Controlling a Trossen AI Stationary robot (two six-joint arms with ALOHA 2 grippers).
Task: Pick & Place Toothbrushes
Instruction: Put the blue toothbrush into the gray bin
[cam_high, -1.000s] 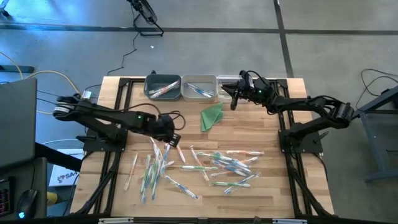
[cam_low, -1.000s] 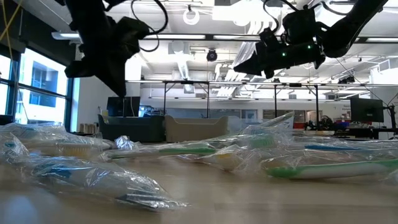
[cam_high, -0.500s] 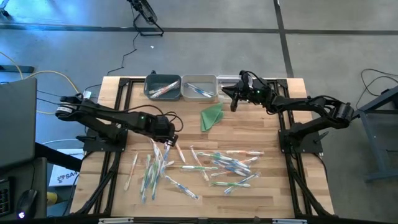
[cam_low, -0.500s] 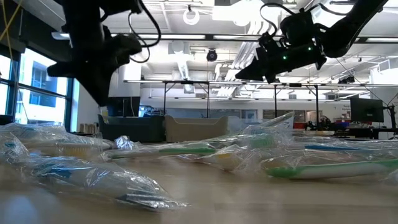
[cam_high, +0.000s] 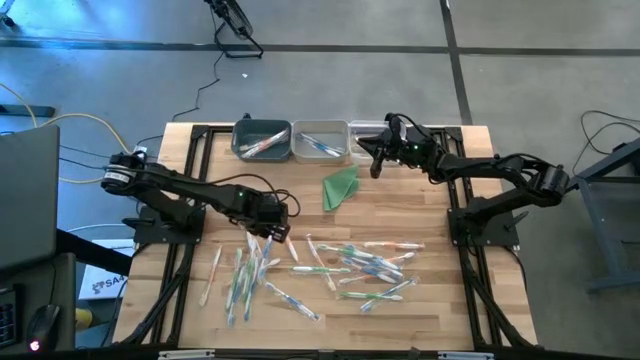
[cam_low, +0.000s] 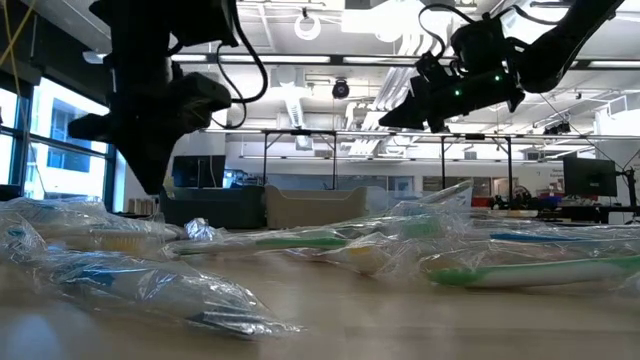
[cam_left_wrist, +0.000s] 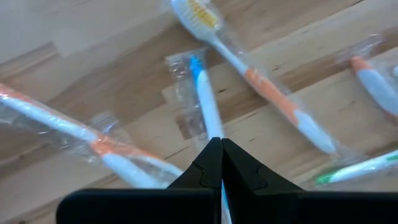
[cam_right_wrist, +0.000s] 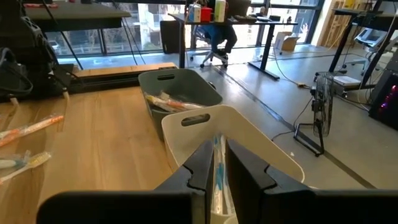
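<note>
Left gripper (cam_high: 268, 226) sits low over the near-left part of the pale wood-plank table (cam_high: 420, 310), fingers (cam_left_wrist: 208, 168) pressed together w/ nothing between them, tips right above a clear-wrapped white toothbrush with a blue head (cam_left_wrist: 205, 106); whether they touch its wrapper I can't tell. Beside it in the left wrist view lie an orange-and-white wrapped toothbrush (cam_left_wrist: 261, 93) and another orange-accented one (cam_left_wrist: 93, 140), both flat on the wood. Most of the scattered thin plastic toothbrushes in clear wrappers, green/blue/orange accents (cam_high: 365, 265), lie loose across the table's middle and near side, one cluster near the left gripper, a bigger one towards the centre-right. Right gripper (cam_high: 377, 160) hangs at the far edge, above a white plastic bin with a slot handle (cam_right_wrist: 249, 140); its fingers are nearly closed with no toothbrush held; a thin clear-wrapped toothbrush w/ a blue streak (cam_right_wrist: 217, 155), seen beyond them, lies in that bin. Next to it a grey plastic bin (cam_right_wrist: 180, 90) holds a few wrapped brushes; from above, a further grey bin (cam_high: 262, 140) at the row's left end also has brushes inside. A folded green cloth triangle (cam_high: 341, 186) lies on the wood just in front of the bins, apart from both grippers.
</note>
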